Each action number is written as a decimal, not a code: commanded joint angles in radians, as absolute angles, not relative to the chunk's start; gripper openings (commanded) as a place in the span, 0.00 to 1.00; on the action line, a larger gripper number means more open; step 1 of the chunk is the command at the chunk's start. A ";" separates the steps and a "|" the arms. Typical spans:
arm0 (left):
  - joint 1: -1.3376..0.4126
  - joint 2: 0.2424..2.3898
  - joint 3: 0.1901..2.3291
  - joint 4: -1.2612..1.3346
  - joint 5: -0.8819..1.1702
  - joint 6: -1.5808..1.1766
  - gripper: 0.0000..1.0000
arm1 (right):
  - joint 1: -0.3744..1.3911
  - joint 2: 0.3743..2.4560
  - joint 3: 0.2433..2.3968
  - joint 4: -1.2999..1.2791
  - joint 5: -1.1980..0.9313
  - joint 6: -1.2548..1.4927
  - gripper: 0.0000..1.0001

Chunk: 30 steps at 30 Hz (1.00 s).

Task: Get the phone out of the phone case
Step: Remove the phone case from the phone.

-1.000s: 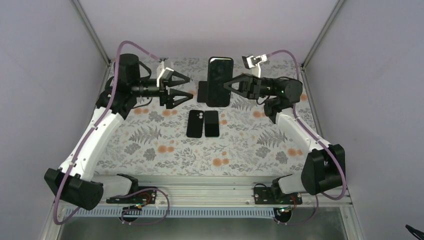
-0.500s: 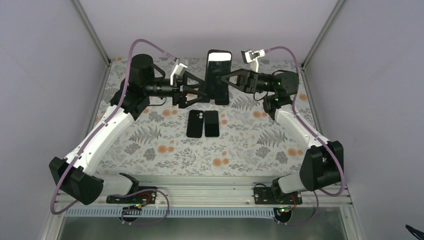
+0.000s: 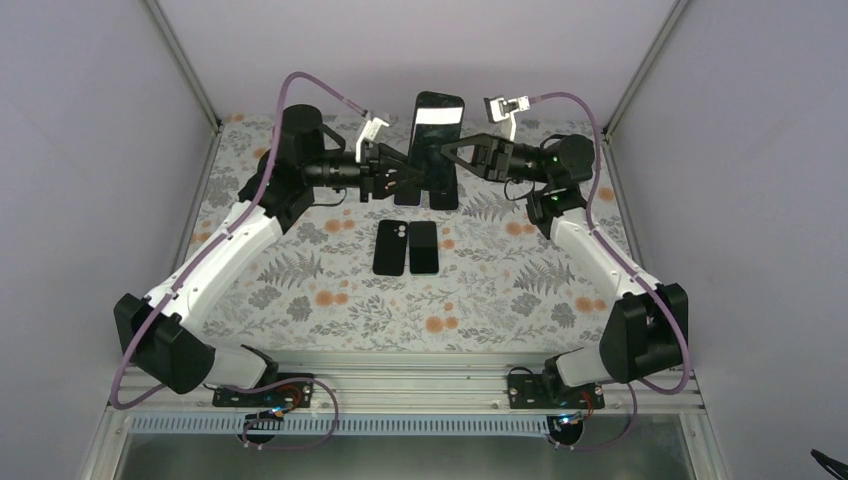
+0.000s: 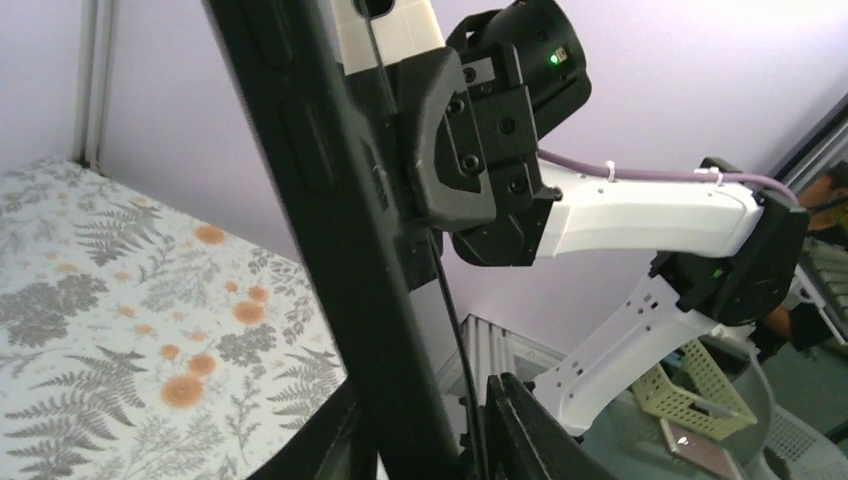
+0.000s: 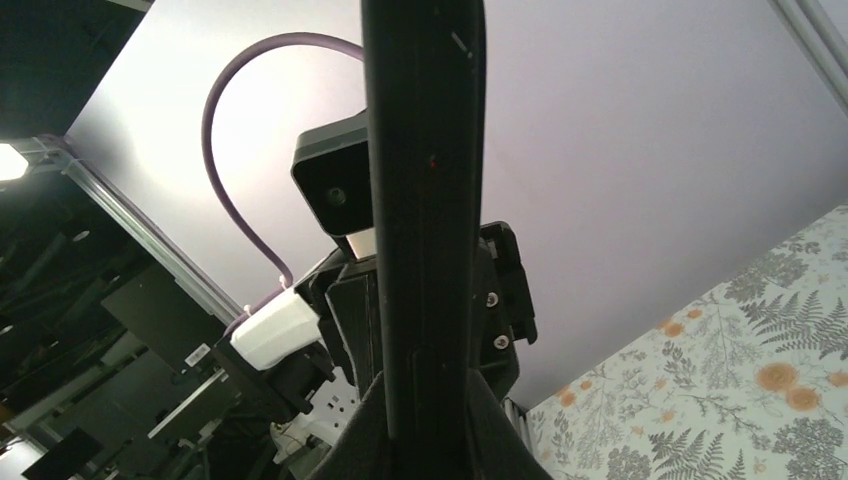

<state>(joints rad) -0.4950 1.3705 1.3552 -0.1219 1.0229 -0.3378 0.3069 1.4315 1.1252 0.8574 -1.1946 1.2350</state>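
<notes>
Black in its case, the glossy rectangular phone [image 3: 436, 130] stands upright in the air above the floral-patterned bench [image 3: 500, 290], one long edge pinched by the right hand [image 3: 446, 150], while the left hand [image 3: 414, 182] closely straddles the opposite edge, though I cannot tell whether it clamps.
</notes>
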 commanded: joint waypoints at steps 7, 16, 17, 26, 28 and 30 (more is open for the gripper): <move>-0.495 1.357 1.403 -0.184 1.034 -0.245 0.03 | 0.307 1.345 1.171 0.617 -1.165 1.000 0.20; -0.494 1.355 1.454 -0.327 1.045 -0.104 0.02 | 0.308 1.317 1.237 0.234 -1.197 0.689 0.35; -0.494 1.353 1.453 -0.325 1.045 -0.104 0.02 | 0.307 1.315 1.237 0.209 -1.196 0.675 0.35; -0.494 1.373 1.457 -0.316 1.052 -0.114 0.02 | 0.316 1.306 1.230 0.168 -1.197 0.648 0.25; -0.494 1.376 1.455 -0.316 1.056 -0.115 0.02 | 0.318 1.308 1.236 0.168 -1.201 0.647 0.24; -0.494 1.379 1.452 -0.312 1.059 -0.119 0.02 | 0.323 1.308 1.237 0.163 -1.199 0.647 0.24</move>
